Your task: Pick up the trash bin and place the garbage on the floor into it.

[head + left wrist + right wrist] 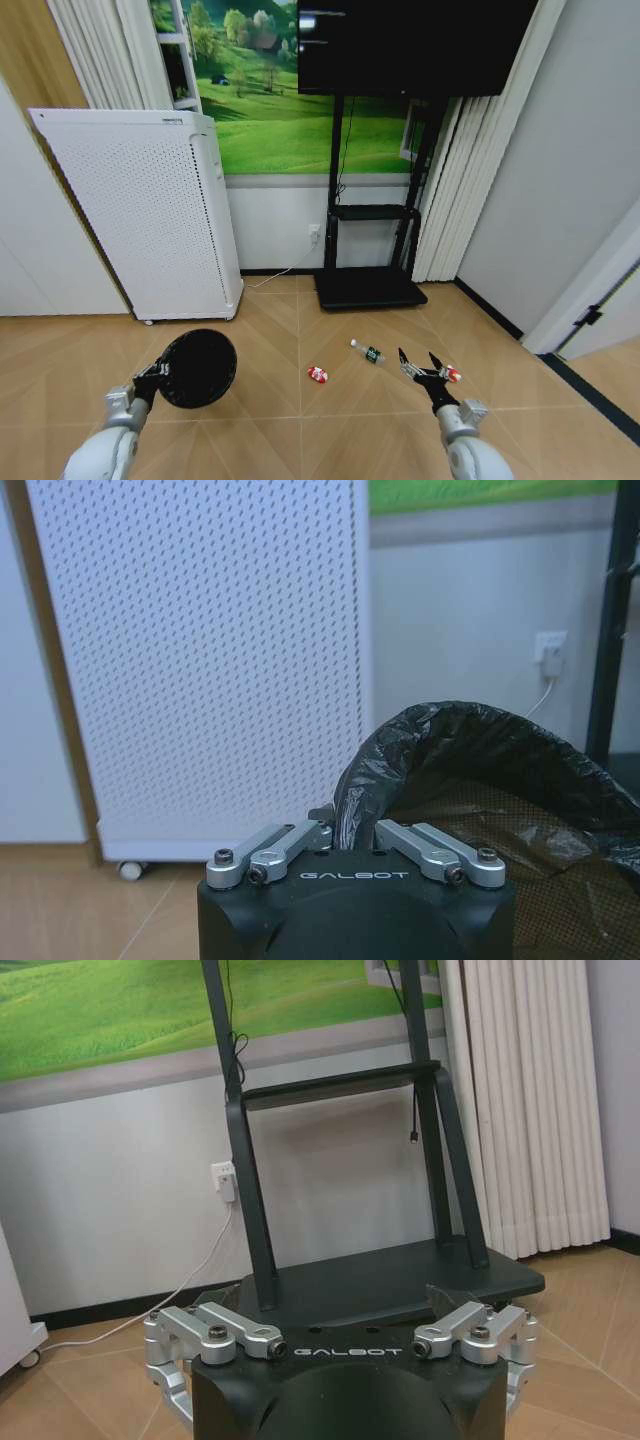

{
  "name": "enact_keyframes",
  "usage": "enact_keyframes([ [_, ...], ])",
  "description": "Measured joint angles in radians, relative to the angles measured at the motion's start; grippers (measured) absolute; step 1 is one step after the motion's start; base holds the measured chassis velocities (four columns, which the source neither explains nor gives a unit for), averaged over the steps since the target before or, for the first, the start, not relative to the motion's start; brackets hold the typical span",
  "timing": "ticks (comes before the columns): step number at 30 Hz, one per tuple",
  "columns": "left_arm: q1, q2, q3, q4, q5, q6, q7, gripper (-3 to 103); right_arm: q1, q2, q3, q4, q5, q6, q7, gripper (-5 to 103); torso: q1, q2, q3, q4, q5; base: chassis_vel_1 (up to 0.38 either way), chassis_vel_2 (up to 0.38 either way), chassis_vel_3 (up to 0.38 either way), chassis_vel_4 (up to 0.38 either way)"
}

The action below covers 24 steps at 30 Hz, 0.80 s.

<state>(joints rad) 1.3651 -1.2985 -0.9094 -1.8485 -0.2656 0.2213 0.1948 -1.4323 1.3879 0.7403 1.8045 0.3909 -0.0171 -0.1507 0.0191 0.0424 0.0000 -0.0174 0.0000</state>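
White appliance [150, 210], meadow mural [270, 110], black TV stand [370, 250]

Left arm [100, 450]: pale grey rounded shell, silver wrist collar, black gripper block. Left black-and-silver gripper [158, 375]: matte black housing, white "GALBOT" lettering, brushed aluminium link bars [268, 851] with dark socket-head screws at pivots.

Right arm [470, 452]: same pale grey shell, silver cuff, black wrist. Right black-and-silver gripper [422, 362]: slim black fingers [407, 362], black housing with white "GALBOT" mark, chunky silver linkages [215, 1340] on each side, black hex screws in joints.
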Motion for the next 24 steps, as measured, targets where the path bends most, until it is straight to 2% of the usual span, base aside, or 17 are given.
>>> enact_keyframes([
  [8, 0.003, 0.027, 0.009, -0.059, -0.012, -0.082, 0.057, 7, -0.005, 0.004, -0.031, 0.026, -0.018, -0.051, 0.003, 100, 0.000, 0.000, 0.000, -0.0003, 0.0000, 0.000, 0.000, 0.000, 0.000],
  [10, 0.002, 0.042, 0.005, -0.070, -0.012, -0.120, 0.080, 7, 0.004, 0.005, -0.040, 0.030, -0.018, -0.061, 0.003, 100, 0.000, 0.000, 0.000, -0.0002, -0.0001, 0.000, 0.000, 0.000, 0.000],
  [13, 0.002, 0.058, 0.005, -0.084, -0.013, -0.144, 0.086, 7, 0.012, 0.008, -0.046, 0.034, -0.020, -0.078, 0.001, 100, 0.000, 0.000, 0.000, -0.0002, 0.0000, 0.000, 0.000, 0.000, 0.000],
  [24, 0.023, 0.076, 0.002, -0.130, -0.027, -0.131, 0.103, 7, 0.005, 0.005, -0.044, 0.039, -0.035, -0.087, -0.032, 100, 0.000, 0.000, 0.000, -0.0003, 0.0000, 0.000, 0.000, 0.000, 0.000],
])
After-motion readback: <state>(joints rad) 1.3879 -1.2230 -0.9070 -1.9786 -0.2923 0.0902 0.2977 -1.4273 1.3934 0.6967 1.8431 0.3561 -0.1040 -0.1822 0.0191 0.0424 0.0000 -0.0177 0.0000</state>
